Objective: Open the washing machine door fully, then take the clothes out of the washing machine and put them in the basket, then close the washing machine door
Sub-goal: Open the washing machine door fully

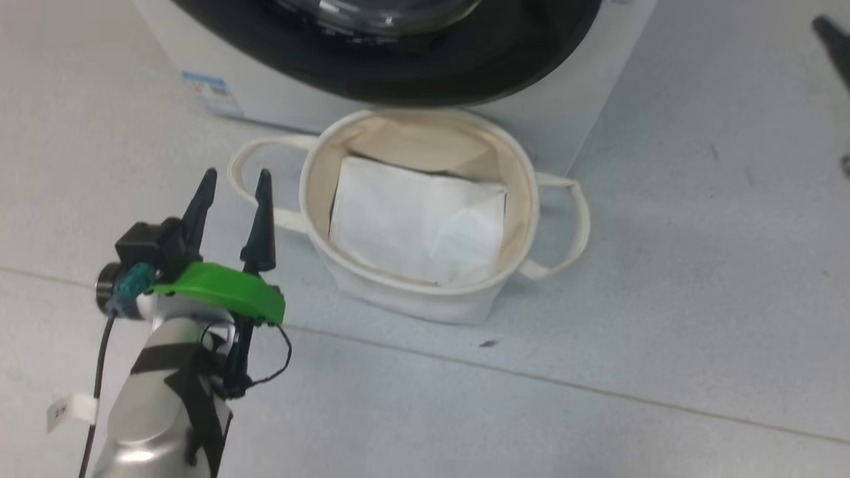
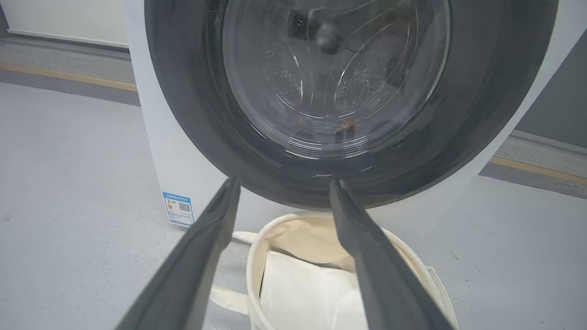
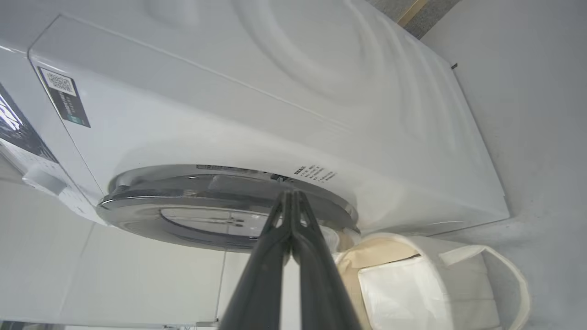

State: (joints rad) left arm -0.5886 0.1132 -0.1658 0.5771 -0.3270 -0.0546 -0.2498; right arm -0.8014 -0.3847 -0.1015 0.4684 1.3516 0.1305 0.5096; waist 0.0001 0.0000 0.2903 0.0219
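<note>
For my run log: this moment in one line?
black-rimmed glass door: slightly ajar; left gripper: open; right gripper: shut; cream canvas basket: white sheet

At lower left, the left gripper (image 1: 238, 174) has two dark tapered fingers (image 1: 199, 207), a green curved plastic bracket (image 1: 222, 290), thin black cables (image 1: 98, 378) and a silver forearm (image 1: 153, 411).

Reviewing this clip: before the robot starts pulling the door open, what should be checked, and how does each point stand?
1. The washing machine door is slightly ajar, ready to pull: ok.
2. The right pincer is shut, tips at the door's edge; hooked behind it: cannot tell.
3. The left pincer is open, empty, clear of the door: ok.
4. The basket stands below the door; swing path clear: cannot tell.
5. The clothes show through the glass: cannot tell.
6. Room in the basket above the white sheet: ok.
</note>
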